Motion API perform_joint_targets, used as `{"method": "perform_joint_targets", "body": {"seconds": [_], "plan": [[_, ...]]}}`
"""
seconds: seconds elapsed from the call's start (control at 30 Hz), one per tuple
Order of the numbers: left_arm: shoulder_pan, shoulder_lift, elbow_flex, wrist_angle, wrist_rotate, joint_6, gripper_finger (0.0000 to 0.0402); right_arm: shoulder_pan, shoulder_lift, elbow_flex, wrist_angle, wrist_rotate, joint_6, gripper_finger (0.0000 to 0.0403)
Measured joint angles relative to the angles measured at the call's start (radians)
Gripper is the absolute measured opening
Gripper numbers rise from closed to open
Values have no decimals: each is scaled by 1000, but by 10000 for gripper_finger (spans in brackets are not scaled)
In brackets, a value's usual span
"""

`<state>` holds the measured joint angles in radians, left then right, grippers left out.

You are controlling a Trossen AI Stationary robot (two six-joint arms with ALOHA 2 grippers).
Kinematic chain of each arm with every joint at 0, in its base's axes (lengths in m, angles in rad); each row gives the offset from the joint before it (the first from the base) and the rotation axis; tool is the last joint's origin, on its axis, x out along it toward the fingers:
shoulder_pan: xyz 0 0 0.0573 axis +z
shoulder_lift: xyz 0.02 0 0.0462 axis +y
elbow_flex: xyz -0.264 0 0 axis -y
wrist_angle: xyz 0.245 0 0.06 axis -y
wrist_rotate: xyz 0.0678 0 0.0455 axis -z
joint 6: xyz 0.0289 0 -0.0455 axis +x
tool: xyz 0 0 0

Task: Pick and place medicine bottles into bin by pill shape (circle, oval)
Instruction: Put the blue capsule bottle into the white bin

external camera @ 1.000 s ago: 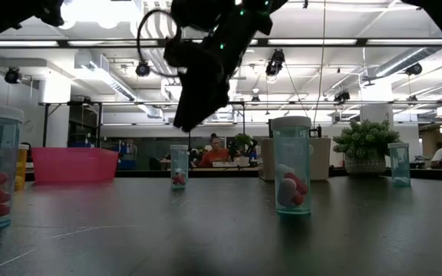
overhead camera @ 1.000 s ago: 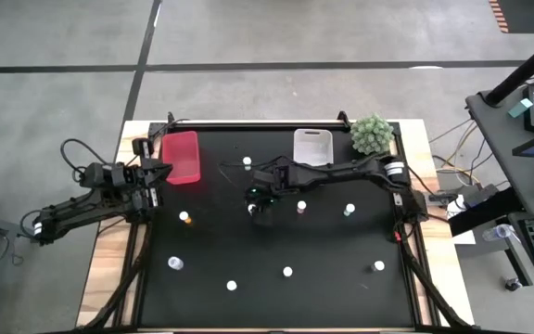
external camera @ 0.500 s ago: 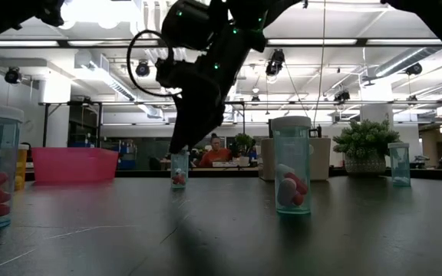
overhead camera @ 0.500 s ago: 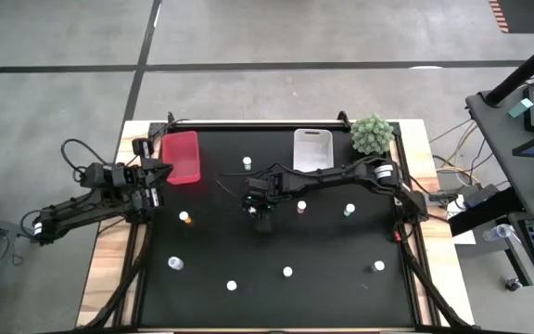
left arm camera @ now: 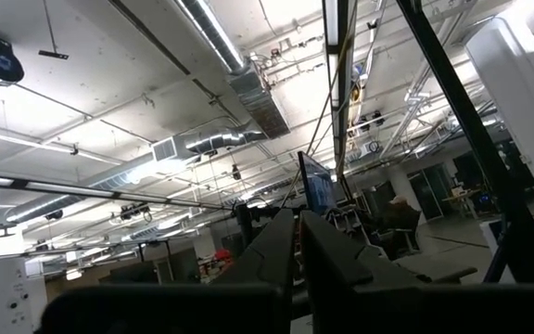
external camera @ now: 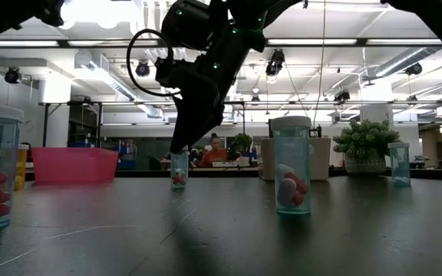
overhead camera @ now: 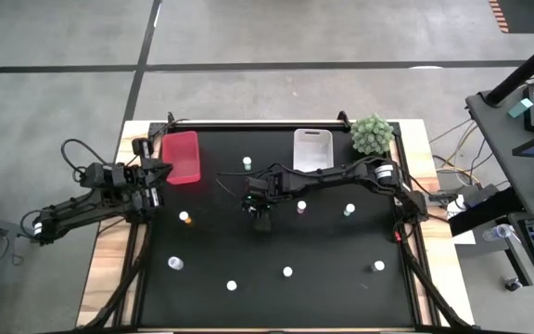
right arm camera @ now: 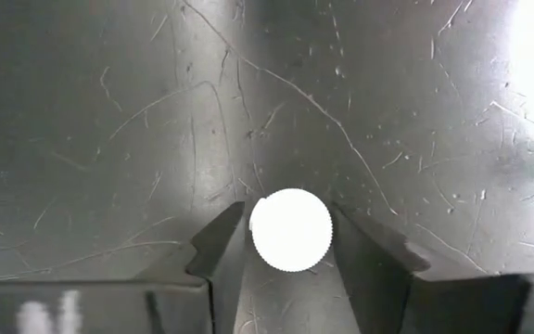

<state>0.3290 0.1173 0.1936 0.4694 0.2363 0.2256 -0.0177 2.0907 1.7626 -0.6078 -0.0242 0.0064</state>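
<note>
Two bins, red bin (overhead camera: 181,156) and white bin (overhead camera: 311,147), sit at the black counter's (overhead camera: 276,246) far edge. Right gripper (right arm camera: 290,243) is at mid-counter, its jaws flanking, seemingly pinching, a white-capped medicine bottle (right arm camera: 291,230). Left gripper (left arm camera: 297,243) waits off the counter's left edge, jaws pressed together. Light, rigid, probably slick plastic; grip just below the cap.

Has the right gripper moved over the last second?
Yes. In the high view the right gripper has shifted toward the red bin, and in the low view it hangs nearer the table.
</note>
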Motion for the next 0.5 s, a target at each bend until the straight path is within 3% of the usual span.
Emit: {"method": "perform_joint_targets", "body": {"seconds": [0.2,0.5], "plan": [[0,0,0,0,0,0,6,0,0,0,0,0,0,112],[0,0,0,0,0,0,6,0,0,0,0,0,0,119]]}}
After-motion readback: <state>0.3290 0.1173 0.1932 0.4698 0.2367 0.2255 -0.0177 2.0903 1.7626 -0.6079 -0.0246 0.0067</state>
